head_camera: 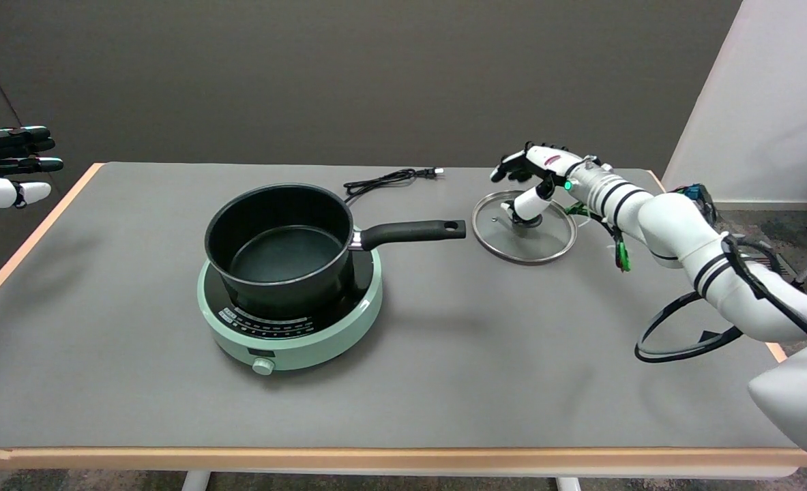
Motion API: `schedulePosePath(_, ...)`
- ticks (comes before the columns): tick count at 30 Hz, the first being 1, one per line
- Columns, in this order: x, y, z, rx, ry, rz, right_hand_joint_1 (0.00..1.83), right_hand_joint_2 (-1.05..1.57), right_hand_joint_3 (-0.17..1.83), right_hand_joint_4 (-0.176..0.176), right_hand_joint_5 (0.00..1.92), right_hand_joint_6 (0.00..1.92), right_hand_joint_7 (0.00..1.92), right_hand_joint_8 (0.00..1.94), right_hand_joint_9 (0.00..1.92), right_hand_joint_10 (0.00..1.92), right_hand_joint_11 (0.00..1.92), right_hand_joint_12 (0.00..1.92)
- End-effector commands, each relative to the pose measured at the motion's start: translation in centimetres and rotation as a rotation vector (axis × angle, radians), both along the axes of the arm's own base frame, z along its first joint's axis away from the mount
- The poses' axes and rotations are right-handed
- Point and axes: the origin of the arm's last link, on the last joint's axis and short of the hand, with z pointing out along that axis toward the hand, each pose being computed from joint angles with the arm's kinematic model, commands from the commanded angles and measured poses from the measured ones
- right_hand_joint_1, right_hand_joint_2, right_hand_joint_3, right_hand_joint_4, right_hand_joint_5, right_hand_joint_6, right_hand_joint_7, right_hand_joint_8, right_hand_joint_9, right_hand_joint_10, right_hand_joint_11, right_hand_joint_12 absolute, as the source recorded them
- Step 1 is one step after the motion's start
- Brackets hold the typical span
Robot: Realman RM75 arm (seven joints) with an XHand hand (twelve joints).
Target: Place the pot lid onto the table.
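The glass pot lid (524,235) lies flat on the gray table (444,354), right of centre in the frame, well apart from the black pot (280,245) on the green hotplate (294,334); the placement appears complete. The right hand (533,179) is over the lid's knob. One finger reaches down to the knob; the others are spread above. The hand is open, not gripping.

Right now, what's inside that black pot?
Nothing that shows: the pot on the green cooker has a bare dark bottom. Its near wall hides a strip of the floor. The glass lid lies on the table.
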Motion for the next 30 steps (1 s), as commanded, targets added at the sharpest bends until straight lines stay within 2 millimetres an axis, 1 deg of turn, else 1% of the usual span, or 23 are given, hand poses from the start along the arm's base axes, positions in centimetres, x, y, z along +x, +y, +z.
schedulePosePath(1,3.9,0.2,0.4,0.011,0.028,0.103,0.89,0.38,1.02,0.151,0.44,0.19,0.27,0.16,0.19,0.19,0.1,0.45)
schedulePosePath(2,5.3,0.3,-0.2,0.033,0.029,0.144,0.88,0.38,1.0,0.145,0.42,0.19,0.24,0.15,0.15,0.19,0.08,0.45)
schedulePosePath(3,6.4,0.5,0.0,0.032,0.028,0.177,0.87,0.36,0.97,0.136,0.39,0.18,0.21,0.14,0.11,0.18,0.06,0.46)
schedulePosePath(4,7.0,0.8,0.0,0.033,0.027,0.195,0.87,0.36,0.97,0.131,0.37,0.17,0.19,0.14,0.09,0.17,0.06,0.46)
schedulePosePath(6,8.7,1.9,0.2,0.036,0.018,0.253,0.85,0.35,0.96,0.124,0.35,0.17,0.17,0.14,0.08,0.17,0.05,0.46)
schedulePosePath(7,9.1,2.2,0.3,0.035,0.016,0.269,0.81,0.36,0.94,0.122,0.32,0.2,0.16,0.15,0.08,0.15,0.05,0.47)
schedulePosePath(9,10.3,4.1,0.8,0.024,0.007,0.321,0.74,0.37,0.92,0.118,0.3,0.21,0.14,0.15,0.07,0.14,0.04,0.47)
schedulePosePath(10,10.4,4.6,1.3,0.013,-0.004,0.327,0.71,0.38,0.91,0.113,0.29,0.21,0.14,0.15,0.07,0.14,0.04,0.46)
schedulePosePath(11,10.6,5.5,1.4,0.009,-0.047,0.345,0.68,0.39,0.9,0.105,0.29,0.2,0.14,0.15,0.07,0.16,0.05,0.46)
schedulePosePath(12,11.1,6.6,2.0,-0.006,-0.121,0.377,0.67,0.41,0.9,0.096,0.31,0.16,0.15,0.14,0.08,0.18,0.06,0.47)
schedulePosePath(13,11.4,7.0,2.2,-0.009,-0.158,0.392,0.63,0.44,0.89,0.087,0.3,0.16,0.17,0.13,0.12,0.19,0.08,0.5)
schedulePosePath(14,11.7,7.8,3.4,-0.038,-0.235,0.417,0.59,0.48,0.88,0.084,0.3,0.16,0.19,0.15,0.15,0.19,0.11,0.48)
schedulePosePath(15,12.3,8.5,3.1,-0.01,-0.298,0.441,0.58,0.49,0.87,0.081,0.3,0.16,0.2,0.16,0.18,0.19,0.12,0.48)
schedulePosePath(17,13.0,9.3,3.3,0.022,-0.375,0.464,0.54,0.52,0.87,0.079,0.31,0.17,0.24,0.16,0.22,0.19,0.14,0.49)
schedulePosePath(19,13.6,9.9,2.9,0.069,-0.428,0.485,0.52,0.53,0.86,0.076,0.33,0.17,0.26,0.16,0.24,0.2,0.14,0.49)
schedulePosePath(21,14.1,10.3,1.7,0.142,-0.478,0.499,0.51,0.53,0.86,0.075,0.33,0.17,0.27,0.16,0.26,0.2,0.14,0.49)
schedulePosePath(23,14.6,10.5,0.7,0.185,-0.489,0.511,0.51,0.54,0.85,0.074,0.34,0.17,0.27,0.16,0.26,0.2,0.15,0.49)
schedulePosePath(27,15.9,10.8,-1.5,0.24,-0.47,0.549,0.5,0.54,0.85,0.077,0.36,0.17,0.32,0.17,0.29,0.21,0.15,0.5)
schedulePosePath(29,17.0,11.1,-3.0,0.28,-0.439,0.58,0.49,0.55,0.84,0.08,0.37,0.17,0.34,0.17,0.31,0.21,0.16,0.5)
schedulePosePath(30,17.0,11.1,-3.2,0.286,-0.434,0.584,0.49,0.55,0.84,0.081,0.37,0.18,0.35,0.17,0.31,0.21,0.16,0.5)
